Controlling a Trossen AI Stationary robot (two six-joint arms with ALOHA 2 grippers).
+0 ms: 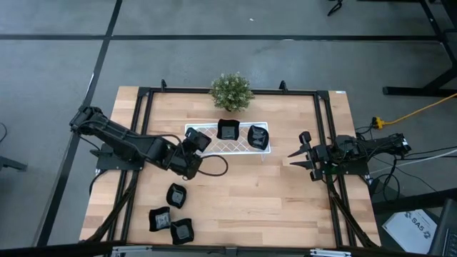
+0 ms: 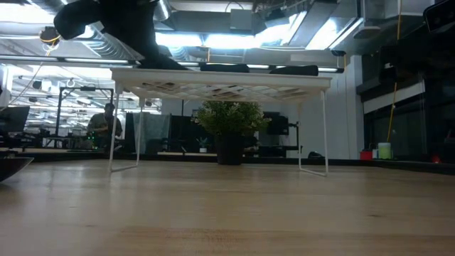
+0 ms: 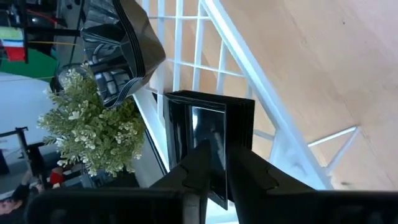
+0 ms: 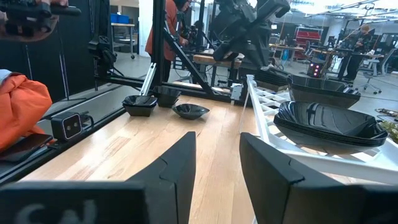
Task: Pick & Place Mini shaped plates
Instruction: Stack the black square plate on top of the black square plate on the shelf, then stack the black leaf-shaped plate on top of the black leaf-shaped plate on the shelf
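A white lattice tray (image 1: 239,146) stands on legs at mid-table. It carries two mini shaped plates, black and glossy (image 1: 227,129) (image 1: 258,137). A third, square plate (image 3: 211,134) sits at the tray's left end, with my left gripper (image 3: 217,177) shut on it, reaching in from the table's left (image 1: 194,143). Three more plates (image 1: 176,194) (image 1: 159,218) (image 1: 183,230) lie flat on the wood near the front left. My right gripper (image 1: 296,153) waits open and level by the table's right edge, holding nothing (image 4: 217,174). My left gripper pinches the square plate's near wall (image 3: 219,152) between its two fingers, one on the glossy inner side and one on the ribbed outer side. The fingers slant downward from the table's left. The plate sits over the tray's left end, roughly level.
A small green potted plant (image 1: 230,91) stands just behind the tray at the far edge. A black frame (image 1: 325,128) runs around the tabletop. Bare wood (image 1: 264,200) lies in front of the tray toward the near right.
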